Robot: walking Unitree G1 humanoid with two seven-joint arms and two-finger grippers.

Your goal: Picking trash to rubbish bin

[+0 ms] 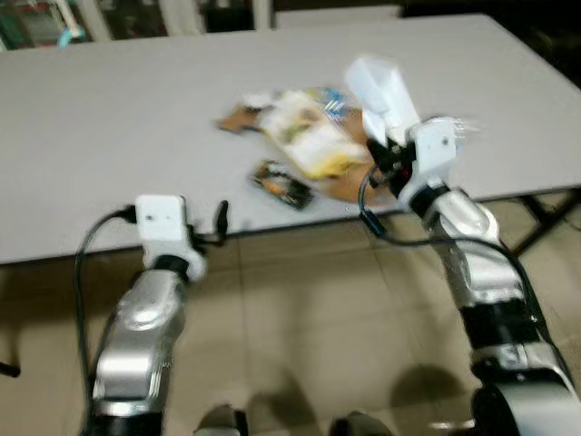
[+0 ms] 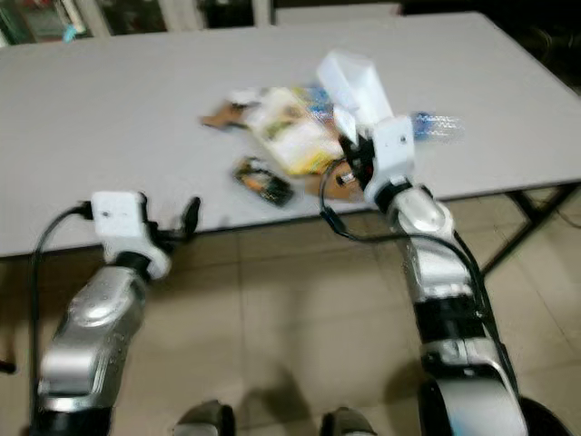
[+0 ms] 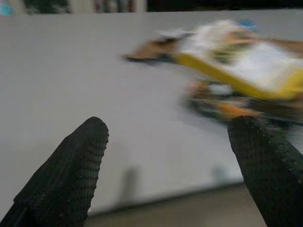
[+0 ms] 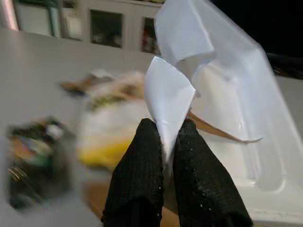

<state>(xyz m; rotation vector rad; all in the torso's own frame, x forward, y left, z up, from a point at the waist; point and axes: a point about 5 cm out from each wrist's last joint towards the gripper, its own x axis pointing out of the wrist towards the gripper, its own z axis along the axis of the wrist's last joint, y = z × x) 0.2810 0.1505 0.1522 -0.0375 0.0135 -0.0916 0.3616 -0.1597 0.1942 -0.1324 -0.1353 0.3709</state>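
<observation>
Your right gripper [image 4: 163, 142], jaws pinched on white plastic tray [image 4: 227, 90], above counter [image 1: 109, 136] edge; left gripper [image 3: 165, 142] jaws wide, empty.

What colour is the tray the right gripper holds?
White, slightly see-through plastic tray, pinched by the right gripper; clearest in the right wrist view.

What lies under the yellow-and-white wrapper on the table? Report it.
Under the yellow-and-white wrapper brown cardboard pieces stick out on the table. How far they run beneath is covered. The right gripper holds a white plastic tray above.
</observation>
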